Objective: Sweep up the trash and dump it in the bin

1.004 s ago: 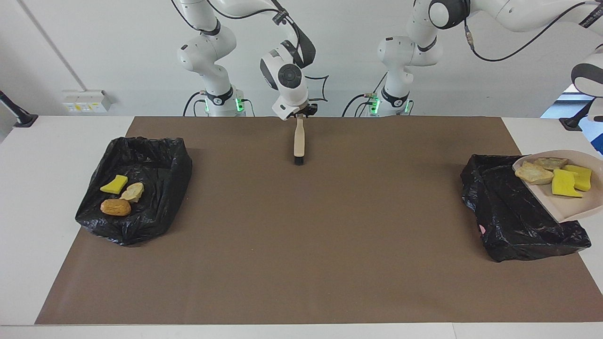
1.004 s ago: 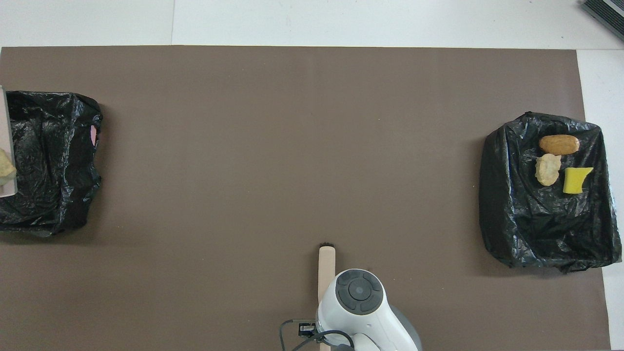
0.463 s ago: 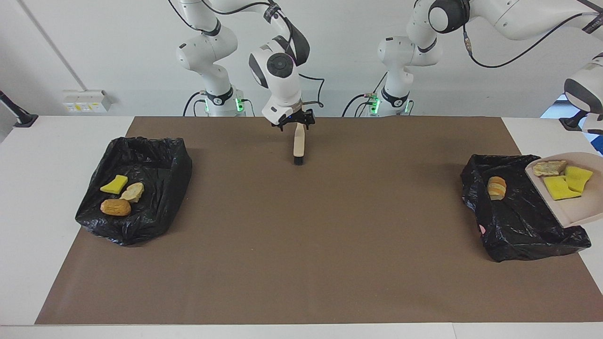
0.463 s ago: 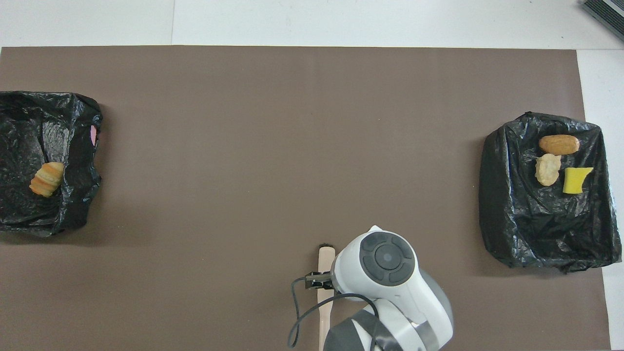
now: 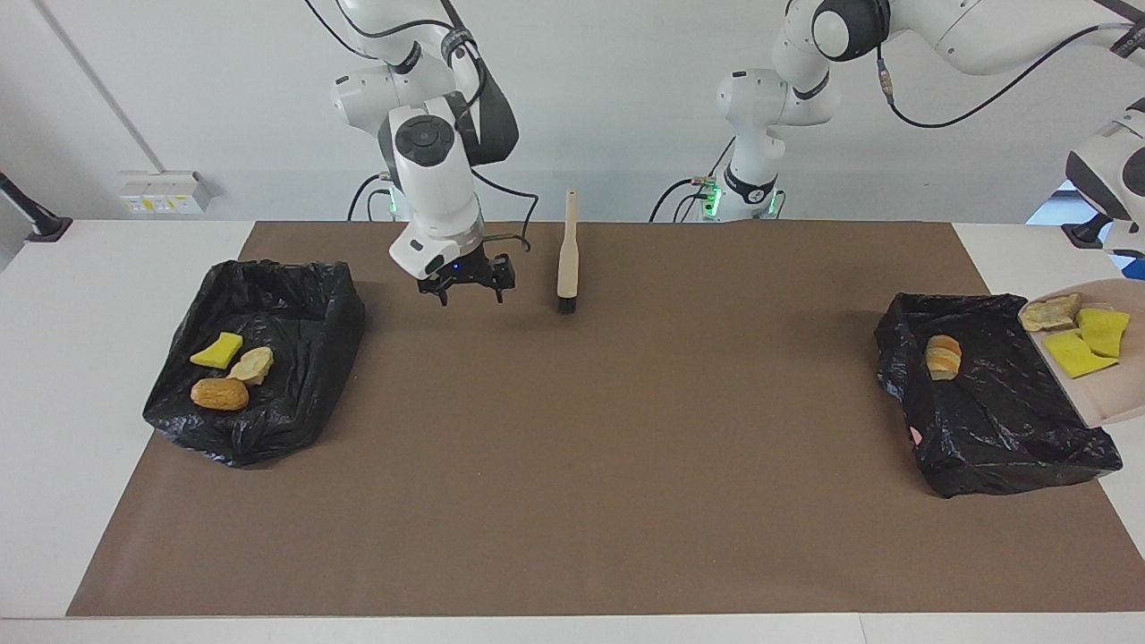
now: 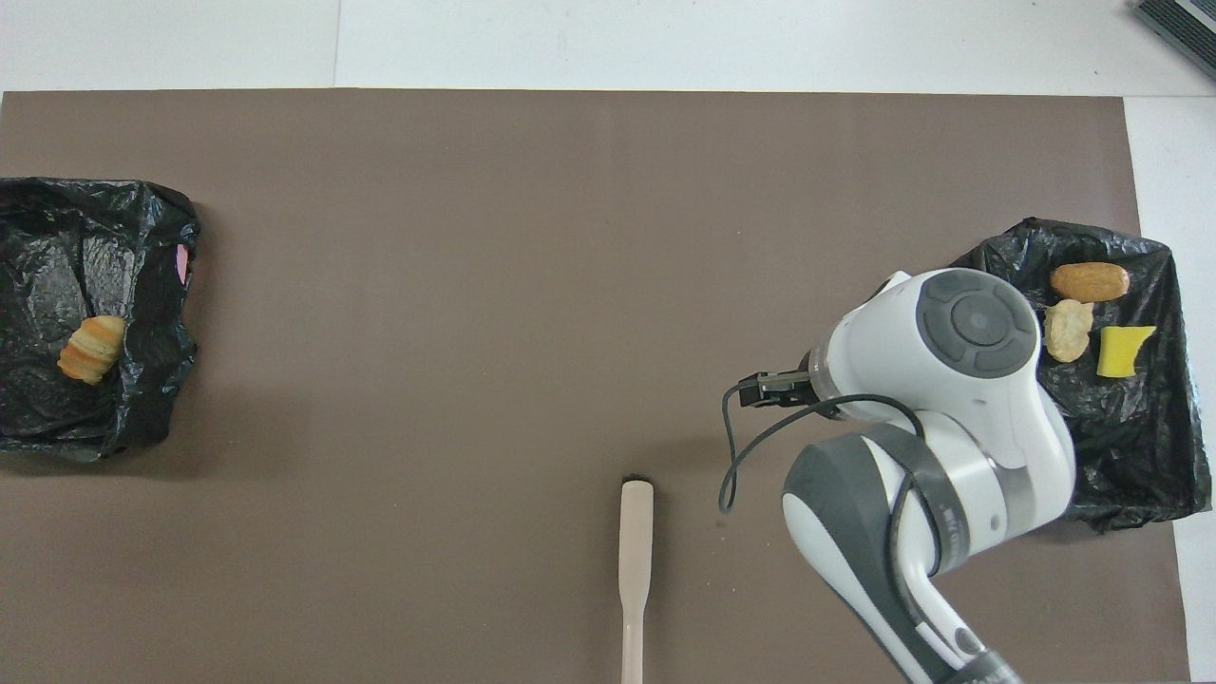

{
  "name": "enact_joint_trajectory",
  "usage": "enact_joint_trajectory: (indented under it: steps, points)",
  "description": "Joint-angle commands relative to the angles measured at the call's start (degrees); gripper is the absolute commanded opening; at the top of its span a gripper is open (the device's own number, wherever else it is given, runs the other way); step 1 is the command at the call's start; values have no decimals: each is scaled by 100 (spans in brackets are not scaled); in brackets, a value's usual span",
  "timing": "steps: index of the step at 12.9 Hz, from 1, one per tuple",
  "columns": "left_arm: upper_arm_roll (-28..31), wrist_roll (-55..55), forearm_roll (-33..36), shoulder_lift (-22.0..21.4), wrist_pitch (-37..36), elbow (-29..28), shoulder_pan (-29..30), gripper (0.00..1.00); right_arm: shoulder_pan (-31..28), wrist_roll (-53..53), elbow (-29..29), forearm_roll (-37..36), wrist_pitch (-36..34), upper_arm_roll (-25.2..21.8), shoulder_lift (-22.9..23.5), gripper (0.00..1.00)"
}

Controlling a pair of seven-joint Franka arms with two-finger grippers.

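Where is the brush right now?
The brush lies on the brown mat near the robots' edge, about midway between the two black bins, with its bristles pointing away from the robots. The open right gripper hangs beside it.

Seven trash scraps (image 5: 943,354): four in black bins, three on dustpan.

A brown mat (image 5: 572,465) covers most of the white table (image 5: 54,376) and serves as the landmark. On it, at its edge nearest the robots and about midway along, lies a beige brush (image 5: 566,255), bristles pointing away from the robots. A wall socket plate (image 5: 161,191) is fixed to the wall past the mat's corner at the right arm's end.
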Motion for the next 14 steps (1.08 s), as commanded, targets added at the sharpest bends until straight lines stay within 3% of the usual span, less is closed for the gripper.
enact_joint_trajectory:
  steps: [1, 5, 7, 9, 11, 14]
  points:
    - [-437, -601, 785, -460, -519, -323, -13, 0, -504, -472, 437, -153, -428, 78, 70, 100]
    - [-1413, -1500, 1990, -839, -1951, -385, 49, 0, -1138, -729, 771, -250, -719, 61, -378, 100]
    - [-1528, -1877, 2271, -979, -2182, -578, 23, 0, -1384, -843, 1069, -241, -1121, 61, -633, 100]
    - [-1826, -2202, 3008, -1260, -2540, -868, 57, 0, -1603, -975, 1569, -233, -1612, 34, -678, 100]
    - [-2160, -2257, 3020, -1349, -2928, -817, 75, 0, -1727, -1369, 2307, -232, -2298, -53, -678, 100]
    - [-2757, -2275, 2566, -1349, -3183, -737, 84, 0, -1754, -1398, 2364, -250, -2547, -238, -809, 100]
